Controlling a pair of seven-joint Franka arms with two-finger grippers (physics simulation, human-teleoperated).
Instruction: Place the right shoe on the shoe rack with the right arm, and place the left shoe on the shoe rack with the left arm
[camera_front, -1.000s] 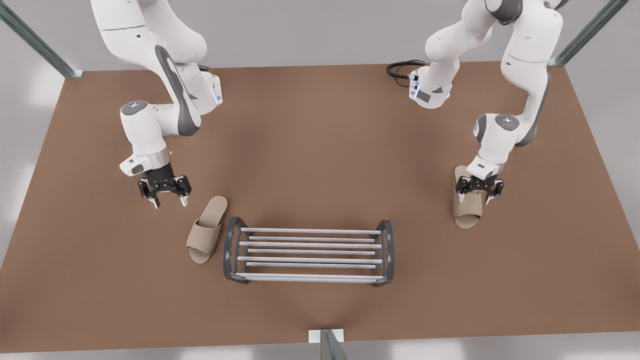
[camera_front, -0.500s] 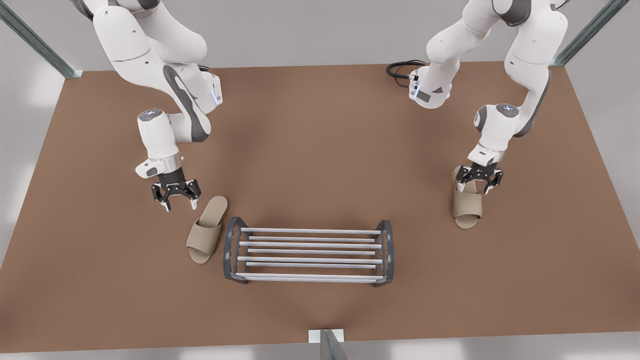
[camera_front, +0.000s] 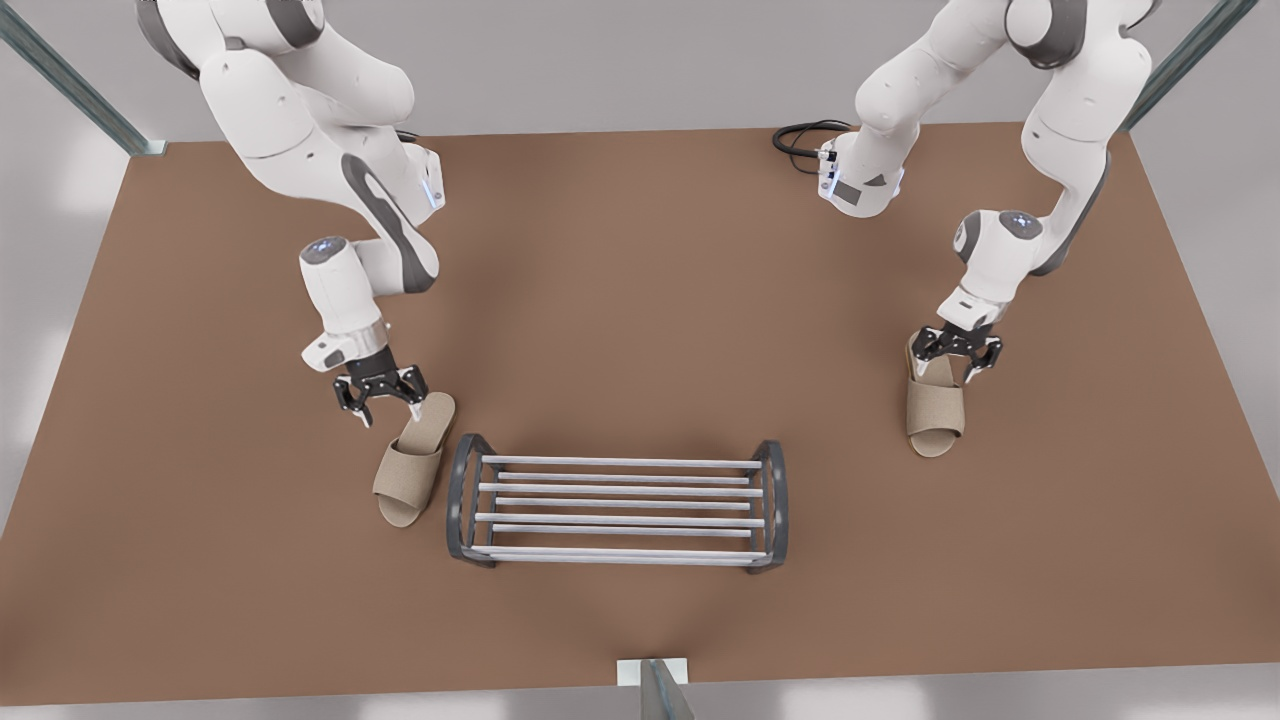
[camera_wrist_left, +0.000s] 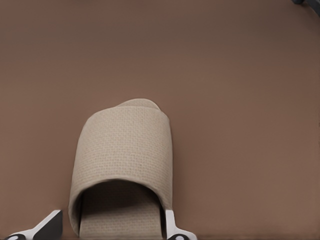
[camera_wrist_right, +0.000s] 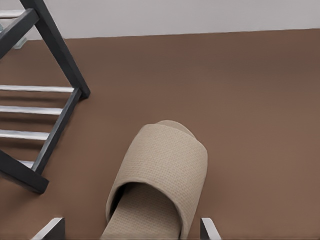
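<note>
Two beige open-toe slippers lie on the brown table, one on each side of the shoe rack (camera_front: 615, 500), a low dark-grey frame with pale silver bars. At the front view's left, one slipper (camera_front: 408, 470) (camera_wrist_right: 160, 180) lies right beside the rack's end frame (camera_wrist_right: 55, 125). My right gripper (camera_front: 392, 413) (camera_wrist_right: 131, 231) hangs open over its heel end, a fingertip on either side. At the front view's right, well apart from the rack, lies the other slipper (camera_front: 935, 410) (camera_wrist_left: 122, 160). My left gripper (camera_front: 945, 372) (camera_wrist_left: 107, 232) is open and straddles its heel.
A black cable (camera_front: 800, 140) loops by an arm base at the table's back. Metal posts stand at the back corners, and a small bracket (camera_front: 655, 680) sits at the front edge. Bare brown table (camera_front: 640, 300) spreads between the arms and behind the rack.
My right gripper has swung toward the front view's right and come down to its slipper's heel. My left gripper has drawn back from the strap to the heel and dropped lower. Neither slipper moved.
</note>
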